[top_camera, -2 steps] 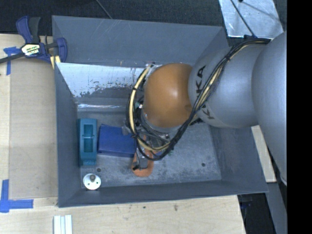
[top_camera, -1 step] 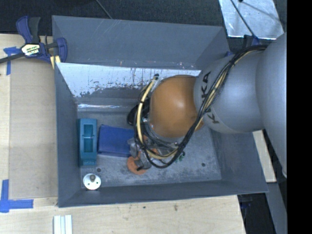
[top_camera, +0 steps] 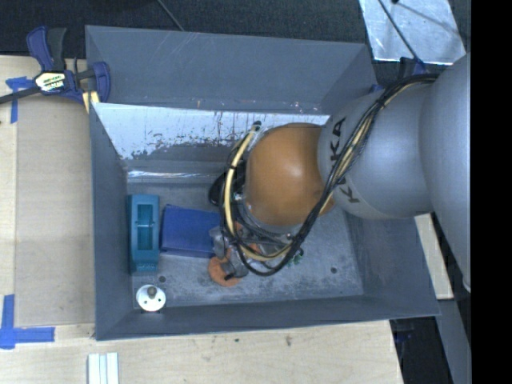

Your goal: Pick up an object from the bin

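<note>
Orange piece (top_camera: 219, 272), small and roundish, lies on the bin (top_camera: 240, 62) floor directly at the claw (top_camera: 227, 256), just on its near side as I look down. It seems to touch the claw's tip, though I cannot tell whether it is gripped. I also cannot tell whether the claw stands wide or narrow, because the cables (top_camera: 264, 258) looping round the wrist and the orange cover (top_camera: 284, 174) above it hide that part from me. Just beside the claw, on the side away from the arm, a dark blue box (top_camera: 184, 229) lies flat, its nearest corner close against the wrist. Beyond that box, further from the claw on the same side, a teal holder (top_camera: 144, 232) lies lengthwise beside it, the two touching or nearly so. Nearer to me than the holder and well apart from the claw, a small white disc (top_camera: 150, 298) sits in the bin's corner. Behind the claw, the grey arm (top_camera: 392, 158) comes in over the rim.
</note>
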`<state>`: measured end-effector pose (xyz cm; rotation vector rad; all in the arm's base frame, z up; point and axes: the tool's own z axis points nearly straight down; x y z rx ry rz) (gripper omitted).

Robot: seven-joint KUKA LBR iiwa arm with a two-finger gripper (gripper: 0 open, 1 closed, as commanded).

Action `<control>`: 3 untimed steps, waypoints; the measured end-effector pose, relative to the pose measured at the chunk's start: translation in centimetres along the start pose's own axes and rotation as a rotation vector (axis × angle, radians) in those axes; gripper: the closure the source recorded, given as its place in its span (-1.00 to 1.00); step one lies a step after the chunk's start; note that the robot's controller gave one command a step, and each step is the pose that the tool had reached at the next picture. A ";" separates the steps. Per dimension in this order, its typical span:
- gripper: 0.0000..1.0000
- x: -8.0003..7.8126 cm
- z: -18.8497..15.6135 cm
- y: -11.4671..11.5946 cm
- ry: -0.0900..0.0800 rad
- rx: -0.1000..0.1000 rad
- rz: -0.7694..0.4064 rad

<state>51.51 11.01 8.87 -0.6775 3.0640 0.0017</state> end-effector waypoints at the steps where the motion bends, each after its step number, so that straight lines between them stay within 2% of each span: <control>1: 1.00 -1.5 -7.1 2.5 0.002 0.000 -0.033; 2: 1.00 -1.5 -7.1 2.5 0.002 0.000 -0.032; 3: 1.00 -1.7 -20.7 1.6 0.000 0.001 -0.053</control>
